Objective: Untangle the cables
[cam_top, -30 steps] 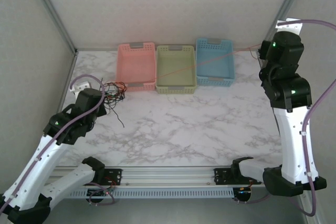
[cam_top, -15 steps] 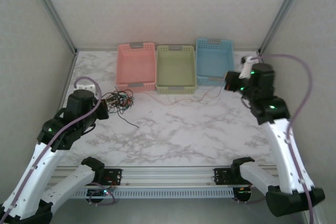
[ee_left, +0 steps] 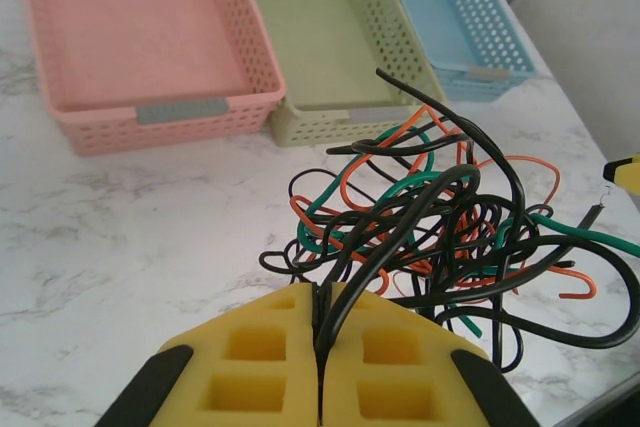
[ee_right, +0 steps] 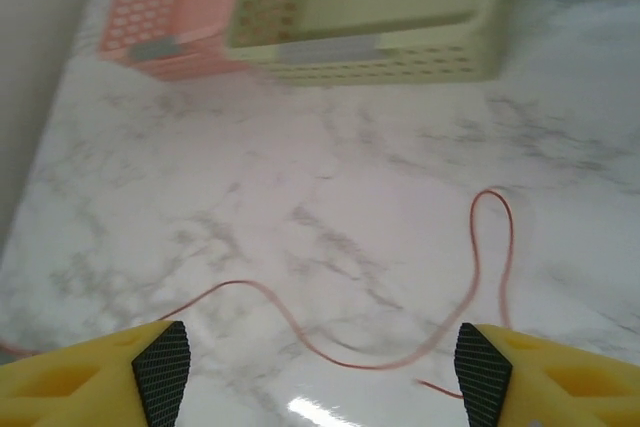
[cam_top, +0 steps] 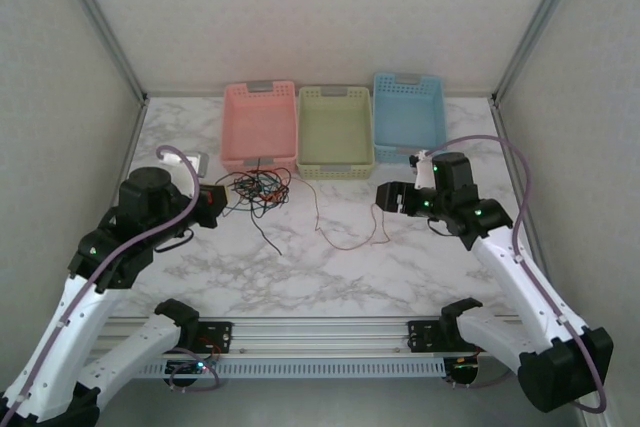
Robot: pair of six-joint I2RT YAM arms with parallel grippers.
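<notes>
A clump of black, red and green cables (cam_top: 256,190) (ee_left: 430,212) hangs over the table's left side, in front of the pink basket. My left gripper (cam_top: 212,209) (ee_left: 320,299) is shut on black strands at the clump's near edge, its yellow fingers (ee_left: 250,367) pressed together. One black strand (cam_top: 270,237) trails onto the marble. A single thin red cable (cam_top: 319,217) (ee_right: 291,325) lies loose in curves on the table centre. My right gripper (cam_top: 381,199) (ee_right: 322,372) hovers low over the red cable's right end, open wide, nothing between its fingers (ee_right: 110,377).
Three empty baskets stand in a row at the back: pink (cam_top: 260,157) (ee_left: 60,117), green (cam_top: 336,169) (ee_left: 300,122), blue (cam_top: 410,155) (ee_left: 480,72). White walls close in the left, right and back. A metal rail (cam_top: 320,332) runs along the near edge.
The right arm swung down from high at the right to low over the table centre and let go of the red cable, which now lies slack. The left gripper carried the clump rightward.
</notes>
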